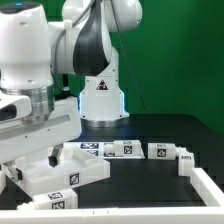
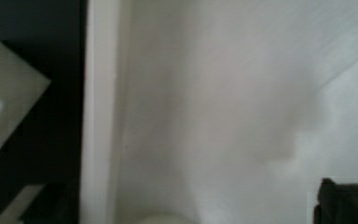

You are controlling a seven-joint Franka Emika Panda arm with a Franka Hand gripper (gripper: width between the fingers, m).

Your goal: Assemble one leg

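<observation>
Down at the left over the large panel (image 1: 62,170), fingers (image 2: 346,200) spread. Lying on the dark surface (image 1: 140,182) to the right, well apart from those fingers, among similar posts: leg (image 1: 162,151). Probably light, rigid, slick plastic. Best pinched across opposite sides at mid-length, squarely, clear of neighbours, to avoid twisting out.

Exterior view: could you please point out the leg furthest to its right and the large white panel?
Leg (image 1: 164,152), exterior view, its tagged front face.
Large white panel (image 1: 72,168), exterior view, its top surface.
</observation>
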